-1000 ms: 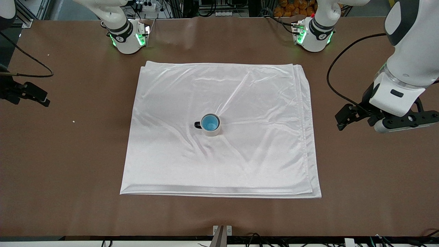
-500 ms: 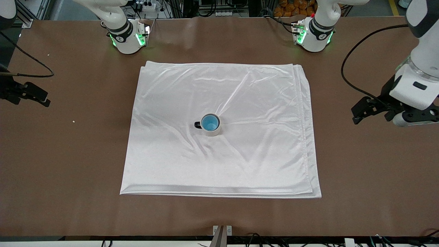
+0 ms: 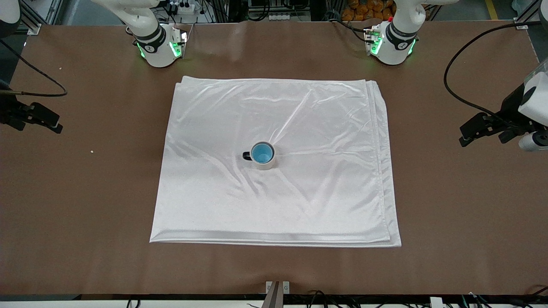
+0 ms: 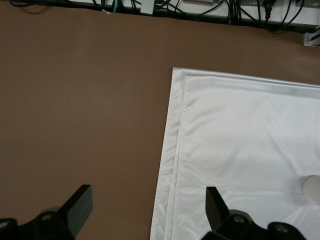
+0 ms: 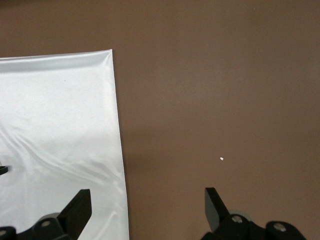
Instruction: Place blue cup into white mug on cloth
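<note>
The blue cup (image 3: 262, 152) sits inside the white mug (image 3: 267, 165), with only its bright blue inside showing. The mug stands upright near the middle of the cloth (image 3: 299, 201), its black handle (image 3: 246, 156) toward the right arm's end. My left gripper (image 3: 486, 127) is open and empty, up in the air over the bare table off the cloth's edge at the left arm's end. In the left wrist view the left gripper (image 4: 148, 210) frames that cloth edge (image 4: 172, 165), with a sliver of the mug (image 4: 313, 189). My right gripper (image 3: 32, 116) waits open over the table at its own end, and the right wrist view shows the right gripper (image 5: 147, 207) empty.
The brown table (image 3: 85, 214) surrounds the cloth. The two arm bases (image 3: 158, 47) (image 3: 391, 42) stand farther from the front camera than the cloth. A black cable (image 3: 454, 90) hangs from the left arm. A white crumb (image 3: 91, 151) lies near the right gripper, also in the right wrist view (image 5: 221, 159).
My left gripper has moved away from the cloth toward the left arm's end of the table. The mug, the cup and the right arm have not moved.
</note>
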Robot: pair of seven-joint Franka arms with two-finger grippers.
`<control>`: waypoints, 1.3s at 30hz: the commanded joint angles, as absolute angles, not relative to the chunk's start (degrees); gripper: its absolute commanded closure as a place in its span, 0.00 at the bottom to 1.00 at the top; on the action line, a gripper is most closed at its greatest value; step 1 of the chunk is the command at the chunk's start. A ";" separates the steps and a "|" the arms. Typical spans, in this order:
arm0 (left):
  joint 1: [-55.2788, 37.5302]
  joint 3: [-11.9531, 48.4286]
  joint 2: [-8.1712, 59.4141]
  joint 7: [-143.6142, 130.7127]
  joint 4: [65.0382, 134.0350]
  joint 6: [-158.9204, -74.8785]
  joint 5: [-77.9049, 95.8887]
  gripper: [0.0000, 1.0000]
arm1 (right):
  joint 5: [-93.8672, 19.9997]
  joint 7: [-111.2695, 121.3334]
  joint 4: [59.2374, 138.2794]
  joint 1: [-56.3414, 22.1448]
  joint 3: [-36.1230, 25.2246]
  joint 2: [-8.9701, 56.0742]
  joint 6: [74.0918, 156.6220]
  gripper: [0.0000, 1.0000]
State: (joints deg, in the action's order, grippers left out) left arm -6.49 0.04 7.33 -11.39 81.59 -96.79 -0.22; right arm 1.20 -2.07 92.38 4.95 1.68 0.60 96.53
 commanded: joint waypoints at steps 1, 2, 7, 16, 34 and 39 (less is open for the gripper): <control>-4.84 2.20 5.10 -11.08 83.50 -95.89 0.62 0.00 | 0.62 -3.16 91.76 5.27 1.85 0.97 96.59 0.00; -4.49 2.20 5.18 -11.07 83.50 -95.89 0.62 0.00 | 0.62 -3.16 91.76 5.19 1.85 0.97 96.59 0.00; -4.13 2.11 5.10 -11.69 83.50 -95.62 0.88 0.00 | 0.62 -3.16 91.76 5.18 1.85 0.97 96.50 0.00; -3.69 1.93 4.57 -11.69 84.02 -95.27 0.88 0.00 | 0.62 -3.16 91.76 5.27 1.85 0.97 96.59 0.00; -3.69 1.85 4.75 -10.90 83.67 -95.36 0.26 0.00 | 0.62 -3.16 91.85 5.54 1.76 0.97 96.33 0.00; -3.69 1.85 4.66 -10.81 83.76 -95.27 0.18 0.00 | 0.62 -3.16 91.85 5.45 1.76 0.97 96.24 0.00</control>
